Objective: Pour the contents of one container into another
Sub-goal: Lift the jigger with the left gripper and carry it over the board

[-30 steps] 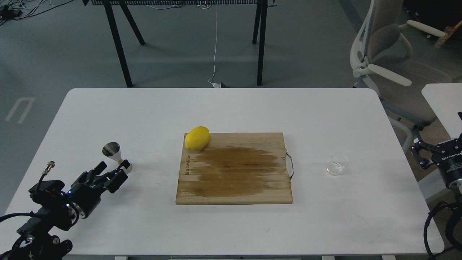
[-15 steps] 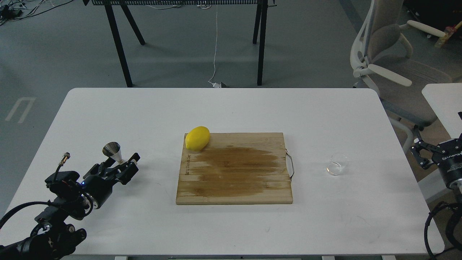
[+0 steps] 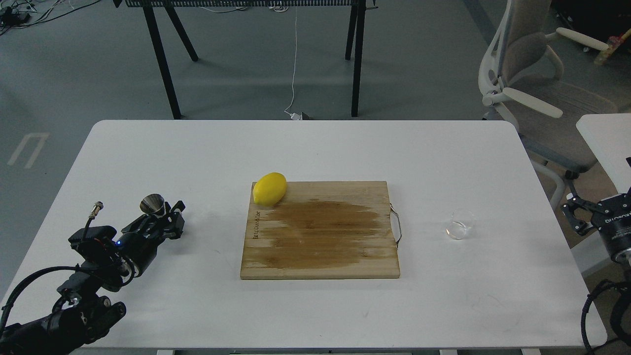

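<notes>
Jigger (image 3: 152, 203) at left looks slick, tippy steel (waist is my grip); left hand (image 3: 170, 217) flanks it, closure unclear; glass cup (image 3: 460, 224) untouched.

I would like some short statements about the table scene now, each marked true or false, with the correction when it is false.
1. The lemon lies on the far left corner of the cutting board. True.
2. The glass cup stands on the cutting board. False: it stands on the white table, to the right of the board's metal handle.
3. The left gripper is at the steel jigger. True; whether it grips it cannot be told.
4. The right gripper holds the glass cup. False: it is past the table's right edge, apart from the cup.
5. The board's surface has a darker patch. True.
</notes>
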Available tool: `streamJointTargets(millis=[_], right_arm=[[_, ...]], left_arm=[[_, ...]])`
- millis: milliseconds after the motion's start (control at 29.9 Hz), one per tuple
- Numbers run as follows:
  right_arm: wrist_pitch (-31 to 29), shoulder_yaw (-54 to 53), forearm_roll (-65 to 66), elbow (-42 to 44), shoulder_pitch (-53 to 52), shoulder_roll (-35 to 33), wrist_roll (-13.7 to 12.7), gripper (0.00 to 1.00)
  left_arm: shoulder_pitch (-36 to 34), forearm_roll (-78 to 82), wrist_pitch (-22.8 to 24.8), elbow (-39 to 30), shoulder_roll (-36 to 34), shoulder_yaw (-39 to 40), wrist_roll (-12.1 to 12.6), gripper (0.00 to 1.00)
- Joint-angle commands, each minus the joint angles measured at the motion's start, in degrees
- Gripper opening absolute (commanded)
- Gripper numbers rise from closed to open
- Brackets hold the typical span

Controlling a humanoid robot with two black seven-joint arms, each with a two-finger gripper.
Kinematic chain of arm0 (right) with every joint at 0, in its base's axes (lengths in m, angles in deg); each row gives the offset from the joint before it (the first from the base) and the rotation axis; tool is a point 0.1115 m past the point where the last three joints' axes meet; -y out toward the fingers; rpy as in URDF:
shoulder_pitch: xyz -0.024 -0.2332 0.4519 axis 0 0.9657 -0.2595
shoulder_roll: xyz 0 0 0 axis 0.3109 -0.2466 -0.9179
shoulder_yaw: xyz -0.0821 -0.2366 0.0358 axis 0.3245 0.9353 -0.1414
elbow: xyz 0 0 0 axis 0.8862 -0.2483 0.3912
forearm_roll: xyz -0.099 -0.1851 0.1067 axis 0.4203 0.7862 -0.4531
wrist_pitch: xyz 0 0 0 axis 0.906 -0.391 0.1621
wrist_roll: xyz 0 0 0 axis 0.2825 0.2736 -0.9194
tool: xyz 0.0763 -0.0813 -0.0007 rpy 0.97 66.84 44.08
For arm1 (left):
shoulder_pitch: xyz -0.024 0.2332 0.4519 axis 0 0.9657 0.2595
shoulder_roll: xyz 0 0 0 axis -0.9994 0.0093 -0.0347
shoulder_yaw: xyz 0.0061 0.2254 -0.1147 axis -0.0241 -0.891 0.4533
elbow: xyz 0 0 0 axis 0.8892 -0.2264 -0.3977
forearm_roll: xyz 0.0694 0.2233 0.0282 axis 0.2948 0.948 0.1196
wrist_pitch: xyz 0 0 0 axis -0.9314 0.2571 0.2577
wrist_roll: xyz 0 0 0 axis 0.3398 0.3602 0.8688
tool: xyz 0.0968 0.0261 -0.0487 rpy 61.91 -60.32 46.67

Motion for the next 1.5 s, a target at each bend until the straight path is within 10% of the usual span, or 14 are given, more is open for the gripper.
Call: streamJointTargets(millis=[0, 601, 1069, 1470], right_arm=[[0.00, 0.01, 0.00, -0.02, -0.01, 0.00, 0.00, 0.99], [0.00, -0.17, 0.00, 2.00, -0.02, 0.43, 0.00, 0.99], [0.00, -0.08, 0.00, 4.73, 0.95, 0.26, 0.00, 0.99], [0.00, -0.08, 0.00, 4.55, 1.22, 0.61, 0.00, 0.99]], left_arm=[[-0.56, 0.14, 0.00, -0.34, -0.16, 0.06, 0.00, 0.06], [-15.41, 0.14, 0.00, -24.60, -2.99, -0.02, 0.00, 0.05], [-14.89, 0.49, 0.00, -22.41, 19.69, -11.09, 0.00, 0.05], [-13.66, 5.50, 0.00, -8.44, 20.67, -15.49, 0.00, 0.05]])
